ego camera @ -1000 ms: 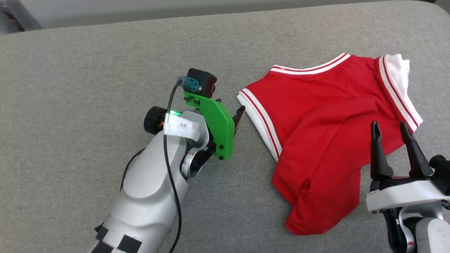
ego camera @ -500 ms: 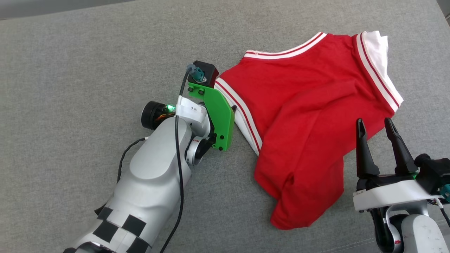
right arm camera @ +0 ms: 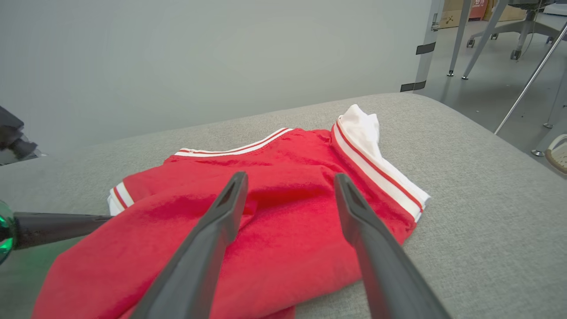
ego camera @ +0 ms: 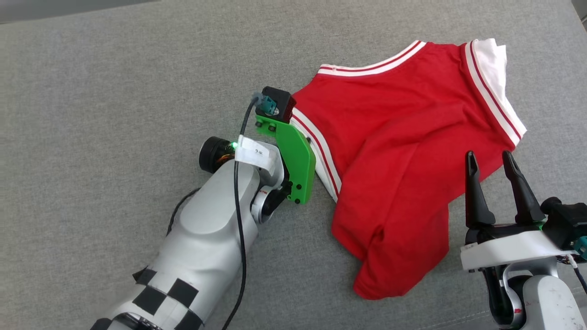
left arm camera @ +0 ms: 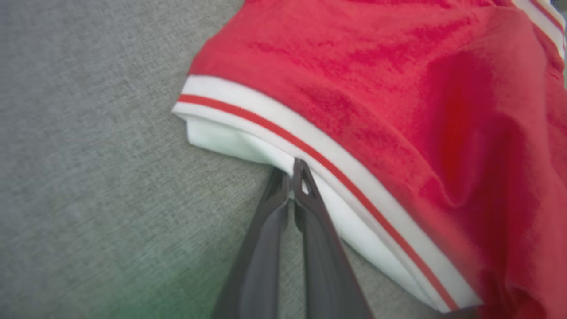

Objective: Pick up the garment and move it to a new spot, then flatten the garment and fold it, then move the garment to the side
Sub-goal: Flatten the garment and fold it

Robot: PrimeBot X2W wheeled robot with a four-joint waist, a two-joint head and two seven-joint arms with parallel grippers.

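Observation:
The garment [ego camera: 390, 151], a red T-shirt with white striped-trim sleeves, lies crumpled on the grey cushioned surface [ego camera: 114, 91]. My left gripper [ego camera: 308, 140] sits at its left sleeve, mostly hidden behind the green wrist plate. In the left wrist view the left gripper [left arm camera: 292, 177] has its fingertips pressed together on the white sleeve edge of the garment [left arm camera: 354, 66]. My right gripper [ego camera: 488, 158] hovers open over the garment's lower right part. In the right wrist view the right gripper [right arm camera: 290, 179] stands wide above the red cloth [right arm camera: 283, 248] with nothing between its fingers.
A pale wall [right arm camera: 177, 57] rises behind the surface. To the right the cushion's rounded edge [right arm camera: 496, 146] drops to a floor with metal furniture legs [right arm camera: 527, 79]. Bare grey fabric stretches left of the left arm.
The head camera shifted early on. My left gripper has reached the left sleeve and closed on its white edge. The right gripper has stayed open over the garment.

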